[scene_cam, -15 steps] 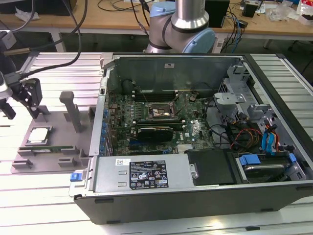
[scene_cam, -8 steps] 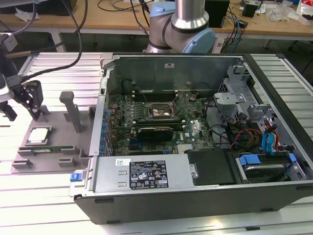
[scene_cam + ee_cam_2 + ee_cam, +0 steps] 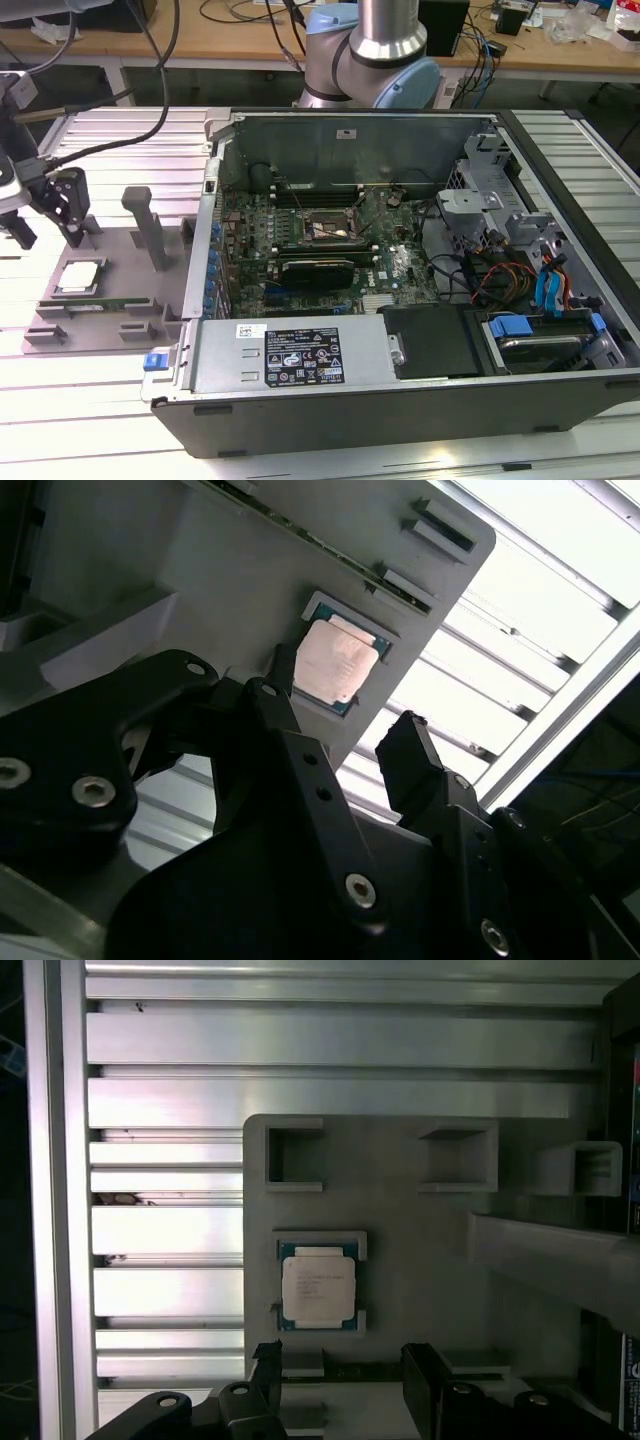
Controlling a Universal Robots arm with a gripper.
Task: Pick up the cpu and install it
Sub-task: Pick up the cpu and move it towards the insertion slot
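Note:
The cpu (image 3: 80,277), a small square chip with a shiny metal top, lies flat in a recess of the grey fixture plate (image 3: 120,255) at the exterior view's left. It also appears in both wrist views (image 3: 338,662) (image 3: 318,1293). My gripper (image 3: 48,232) hangs above the plate's far left part, a little behind the cpu and not touching it. Its black fingers (image 3: 268,1372) stand apart on either side of the cpu's line, with nothing between them (image 3: 345,715). The black square socket (image 3: 325,228) sits on the motherboard inside the open computer case (image 3: 300,355).
A long green memory stick (image 3: 100,303) lies on the fixture plate just in front of the cpu. A grey upright post (image 3: 148,225) rises from the plate beside the case wall. Cables and drive bays (image 3: 520,270) crowd the case's right side. The ribbed metal table (image 3: 80,420) surrounds everything.

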